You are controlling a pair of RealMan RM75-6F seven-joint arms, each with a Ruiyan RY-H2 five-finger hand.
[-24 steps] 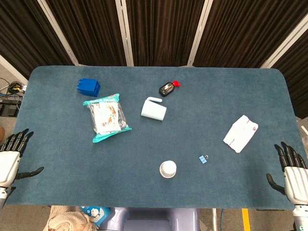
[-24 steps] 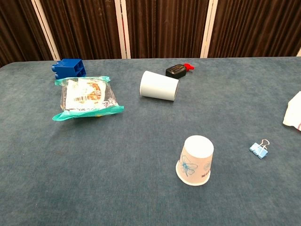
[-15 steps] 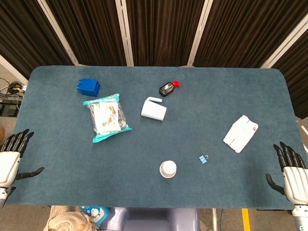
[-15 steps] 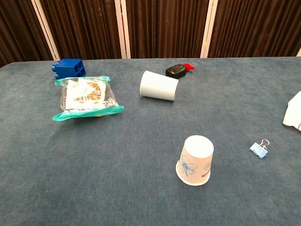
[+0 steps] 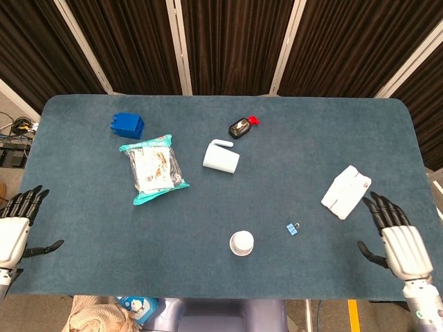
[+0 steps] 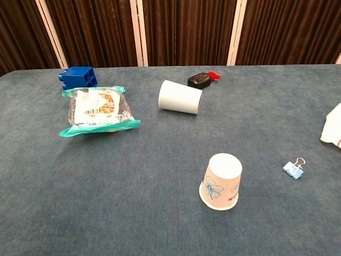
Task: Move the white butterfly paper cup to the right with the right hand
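Note:
The white butterfly paper cup (image 5: pixel 241 243) (image 6: pixel 221 181) stands upside down near the table's front edge, a blue butterfly printed on its side. My right hand (image 5: pixel 397 240) is open over the table's front right corner, fingers spread, well to the right of the cup and holding nothing. At the front left edge of the table my left hand (image 5: pixel 15 227) is open and empty. Neither hand shows in the chest view.
A blue binder clip (image 5: pixel 292 227) (image 6: pixel 293 168) lies right of the cup. A white folded packet (image 5: pixel 345 191) is just beyond my right hand. Farther back lie a pale cup on its side (image 5: pixel 221 156), a snack bag (image 5: pixel 152 168), a blue block (image 5: pixel 127 125) and a black-red item (image 5: pixel 241 126).
My right hand has moved left and forward, from beside the table's right edge to over its front right corner. The cup and my left hand have not moved.

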